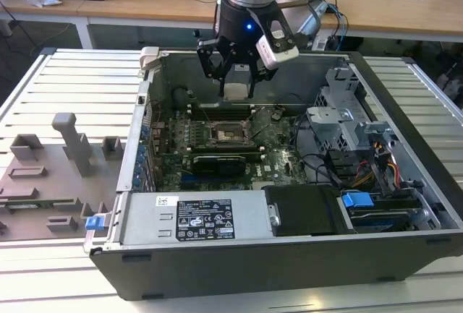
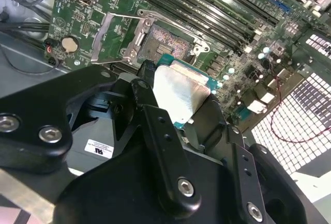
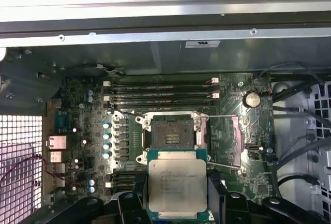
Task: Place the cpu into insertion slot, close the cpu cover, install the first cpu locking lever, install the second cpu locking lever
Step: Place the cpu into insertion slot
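Note:
My gripper (image 1: 237, 85) hangs over the open computer case, shut on the cpu (image 3: 177, 188), a silvery square chip held by its edges between the black fingers (image 2: 155, 131). The chip (image 2: 181, 92) hovers above the motherboard, just to one side of the insertion slot (image 3: 173, 133) and not touching it. The slot (image 2: 163, 43) is bare, its dark centre exposed. Beside the socket, the cpu cover (image 2: 102, 36), a thin metal frame, is swung open. Thin wire levers (image 3: 223, 116) stand released beside the socket. In the exterior view the socket (image 1: 230, 134) lies below the gripper.
Long memory slots (image 3: 160, 92) run beside the socket. A black card (image 1: 217, 163) and the power supply (image 1: 206, 219) sit nearer the case front. A drive cage with cables (image 1: 347, 132) fills the exterior view's right. A grey fixture plate (image 1: 51, 176) lies outside the case.

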### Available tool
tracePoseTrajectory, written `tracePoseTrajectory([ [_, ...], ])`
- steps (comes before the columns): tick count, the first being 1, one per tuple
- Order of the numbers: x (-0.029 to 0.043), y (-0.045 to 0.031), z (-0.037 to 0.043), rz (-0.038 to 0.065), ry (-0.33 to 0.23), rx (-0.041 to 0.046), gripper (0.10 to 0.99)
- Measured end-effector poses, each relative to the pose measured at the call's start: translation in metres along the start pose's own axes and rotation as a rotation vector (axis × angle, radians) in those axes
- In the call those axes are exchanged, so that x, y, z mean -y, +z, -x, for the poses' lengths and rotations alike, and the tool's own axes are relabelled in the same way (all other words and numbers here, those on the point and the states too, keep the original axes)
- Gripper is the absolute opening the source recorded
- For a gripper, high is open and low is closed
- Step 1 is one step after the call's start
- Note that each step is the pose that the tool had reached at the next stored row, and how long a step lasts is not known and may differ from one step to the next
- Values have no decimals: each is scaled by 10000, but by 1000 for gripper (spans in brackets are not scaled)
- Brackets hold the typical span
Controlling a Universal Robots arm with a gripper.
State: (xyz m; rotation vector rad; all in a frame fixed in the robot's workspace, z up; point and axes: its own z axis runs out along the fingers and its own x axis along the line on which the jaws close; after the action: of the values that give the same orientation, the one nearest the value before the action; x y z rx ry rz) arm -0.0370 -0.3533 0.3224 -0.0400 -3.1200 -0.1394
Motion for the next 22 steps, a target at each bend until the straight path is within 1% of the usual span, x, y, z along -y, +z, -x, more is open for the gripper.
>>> tracePoseTrajectory([
  [4,5,57,1,0,0,0,545],
  [12,12,130,3,0,0,0,545],
  [17,18,201,4,0,0,0,545],
  [22,23,256,5,0,0,0,545],
])
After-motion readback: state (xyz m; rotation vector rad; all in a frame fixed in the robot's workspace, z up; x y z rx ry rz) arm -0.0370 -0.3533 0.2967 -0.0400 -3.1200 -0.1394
